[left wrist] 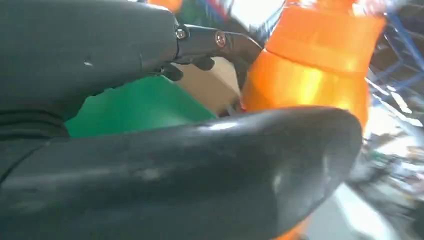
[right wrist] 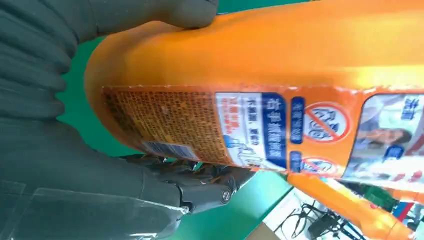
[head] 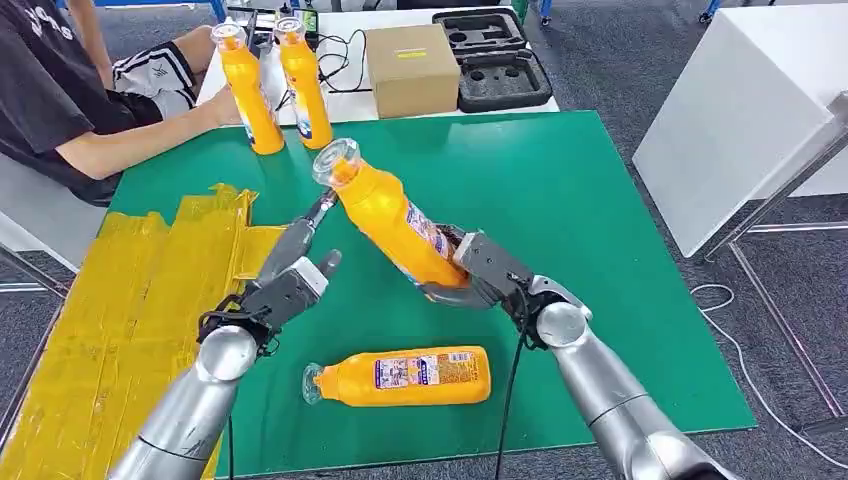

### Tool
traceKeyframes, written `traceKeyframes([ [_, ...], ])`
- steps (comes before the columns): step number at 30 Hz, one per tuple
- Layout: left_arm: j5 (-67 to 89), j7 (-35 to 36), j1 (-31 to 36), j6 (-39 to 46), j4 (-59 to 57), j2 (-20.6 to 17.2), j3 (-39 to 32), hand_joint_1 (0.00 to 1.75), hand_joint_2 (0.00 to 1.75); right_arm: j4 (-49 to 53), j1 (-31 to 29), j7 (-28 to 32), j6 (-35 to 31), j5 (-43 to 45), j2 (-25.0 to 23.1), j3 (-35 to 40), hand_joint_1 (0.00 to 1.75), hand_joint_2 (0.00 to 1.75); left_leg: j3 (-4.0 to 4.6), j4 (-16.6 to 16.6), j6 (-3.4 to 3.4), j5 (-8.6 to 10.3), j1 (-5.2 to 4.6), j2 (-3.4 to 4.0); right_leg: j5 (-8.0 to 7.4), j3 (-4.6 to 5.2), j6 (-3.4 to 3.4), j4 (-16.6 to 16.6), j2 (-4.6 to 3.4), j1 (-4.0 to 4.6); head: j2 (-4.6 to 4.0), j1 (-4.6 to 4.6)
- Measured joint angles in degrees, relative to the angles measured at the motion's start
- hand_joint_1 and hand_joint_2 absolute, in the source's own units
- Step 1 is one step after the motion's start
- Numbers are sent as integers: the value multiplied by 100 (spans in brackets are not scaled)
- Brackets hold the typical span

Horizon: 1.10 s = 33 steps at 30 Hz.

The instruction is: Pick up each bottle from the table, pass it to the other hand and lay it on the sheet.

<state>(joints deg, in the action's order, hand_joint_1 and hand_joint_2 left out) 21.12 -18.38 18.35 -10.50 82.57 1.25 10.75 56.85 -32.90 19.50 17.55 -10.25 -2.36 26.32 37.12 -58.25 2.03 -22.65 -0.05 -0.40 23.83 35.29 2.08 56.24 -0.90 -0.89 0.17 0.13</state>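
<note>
My right hand (head: 478, 272) grips the base of an orange bottle (head: 392, 218) and holds it tilted above the green mat (head: 580, 200), clear cap pointing up and to the left. The right wrist view has the same bottle (right wrist: 260, 60) with its label close up, my right hand (right wrist: 45, 95) wrapped round it. My left hand (head: 288, 282) is beside the bottle, fingers spread, one long finger reaching up to the neck. In the left wrist view the bottle (left wrist: 307, 75) stands just past my left hand (left wrist: 160, 170). A second orange bottle (head: 402, 376) lies on the mat. The yellow sheet (head: 120, 300) lies to the left.
Two more orange bottles (head: 250, 92) (head: 306, 84) stand upright at the mat's far edge; a seated person (head: 60, 90) has a hand at the left one. Behind are a cardboard box (head: 410, 68) and a black foam tray (head: 495, 58). A white block (head: 740, 120) stands at right.
</note>
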Motion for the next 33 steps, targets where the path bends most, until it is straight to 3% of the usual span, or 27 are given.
traceKeyframes([
  [7,-451,17,73,-253,-109,44,-9,0,0,-103,-17,0,-30,39,-81,159,175,175,1,0,0,0,0,-1,0,0,0,0,0,-1,0,0],
  [8,-546,17,80,-311,-127,46,-9,0,175,-107,-17,0,-30,43,-81,166,175,175,1,0,0,0,0,-2,0,0,0,0,0,-1,0,0],
  [16,-2149,190,200,-911,-367,96,-11,0,175,-146,-45,0,-98,68,-144,264,175,175,0,0,0,0,0,-1,0,0,0,0,0,0,0,0],
  [33,-2291,201,356,-808,-791,142,101,0,175,-186,-53,-9,-135,35,-218,420,175,175,0,0,0,0,0,-2,0,0,0,-1,0,0,0,0],
])
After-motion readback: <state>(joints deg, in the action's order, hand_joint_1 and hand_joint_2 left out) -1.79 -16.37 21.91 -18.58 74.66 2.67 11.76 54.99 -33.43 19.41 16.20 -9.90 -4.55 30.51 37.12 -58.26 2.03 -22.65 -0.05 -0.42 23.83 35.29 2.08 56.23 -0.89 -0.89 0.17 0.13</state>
